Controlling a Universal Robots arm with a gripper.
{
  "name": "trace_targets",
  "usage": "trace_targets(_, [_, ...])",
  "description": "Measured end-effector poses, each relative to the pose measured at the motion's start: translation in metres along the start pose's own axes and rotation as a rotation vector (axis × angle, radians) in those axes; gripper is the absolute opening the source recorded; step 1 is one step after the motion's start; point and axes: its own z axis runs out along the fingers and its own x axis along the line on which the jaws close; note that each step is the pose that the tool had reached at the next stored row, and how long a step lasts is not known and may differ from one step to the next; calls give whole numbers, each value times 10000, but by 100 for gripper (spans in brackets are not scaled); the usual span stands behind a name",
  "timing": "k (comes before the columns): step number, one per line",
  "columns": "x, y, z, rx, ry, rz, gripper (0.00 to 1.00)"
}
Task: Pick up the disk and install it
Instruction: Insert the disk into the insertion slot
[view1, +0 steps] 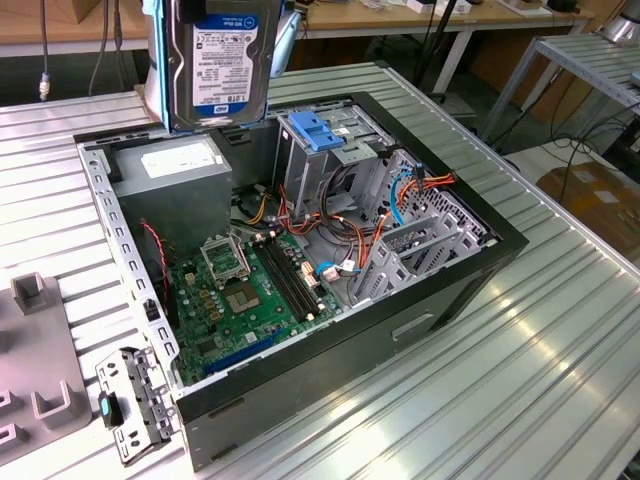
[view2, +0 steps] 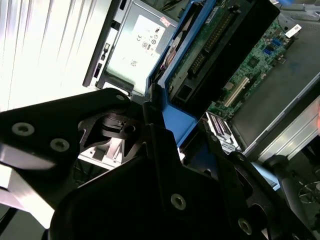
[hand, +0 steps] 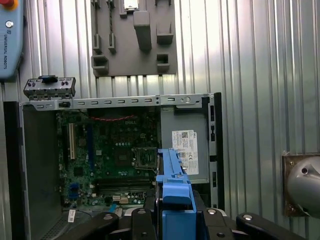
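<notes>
Fingers (view2: 161, 145) of the gripper (hand: 175, 207) are clenched on the light-blue carrier rail (hand: 172, 175) of the disk (view1: 225, 60), holding it upright above the power supply (view1: 185, 180) at the open computer case (view1: 470, 275) corner.

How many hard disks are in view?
1: the disk, held by the gripper above the open case. Others may be hidden inside.

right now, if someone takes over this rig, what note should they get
Gripper: fingers shut on the disk by its light-blue carrier rail.
Disk: held in the air with its label toward the exterior view, above the power supply end of the open computer case.
Done: disk picked up.
Left: it is not seated in the case yet.
</notes>
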Motion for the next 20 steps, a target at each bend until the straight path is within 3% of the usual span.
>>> trace_targets(20, [307, -21, 1, -1, 0, 0, 37])
